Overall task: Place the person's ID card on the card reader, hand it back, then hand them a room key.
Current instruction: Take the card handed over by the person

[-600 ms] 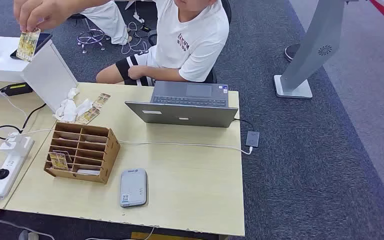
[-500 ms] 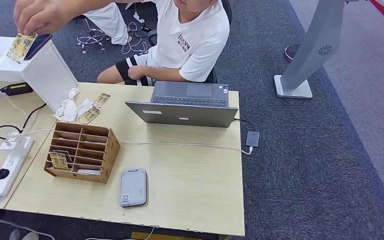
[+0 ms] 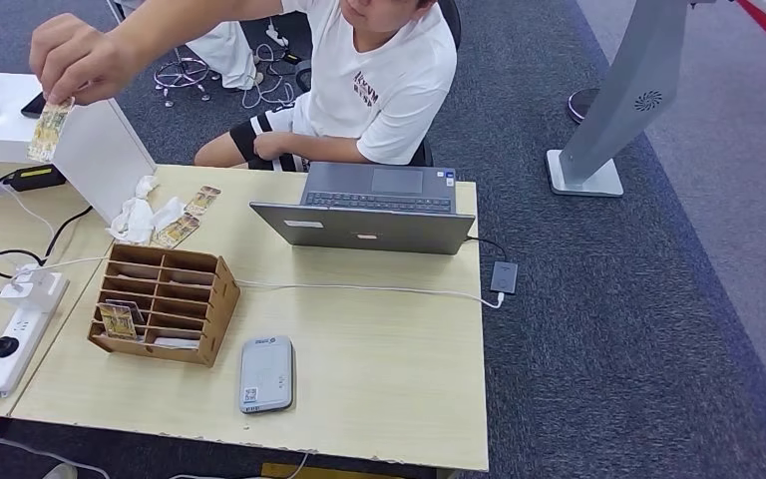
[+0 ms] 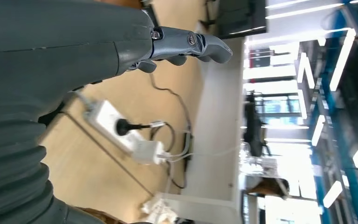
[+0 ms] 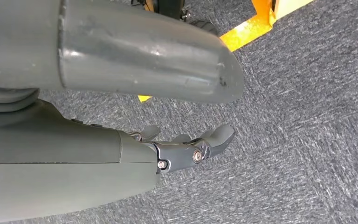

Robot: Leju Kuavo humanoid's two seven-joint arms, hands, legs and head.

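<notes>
Head view: beyond the wooden card rack [image 3: 165,304], a person's hand [image 3: 78,57] dangles the ID card [image 3: 48,128]. Our left hand [image 4: 186,44] and right hand [image 5: 186,149] hang spread, holding nothing; reaching late risks a dropped card.

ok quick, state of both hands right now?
Left hand: open, holding nothing, above the desk by the power strip.
Right hand: open, holding nothing, hanging over the carpet.
</notes>
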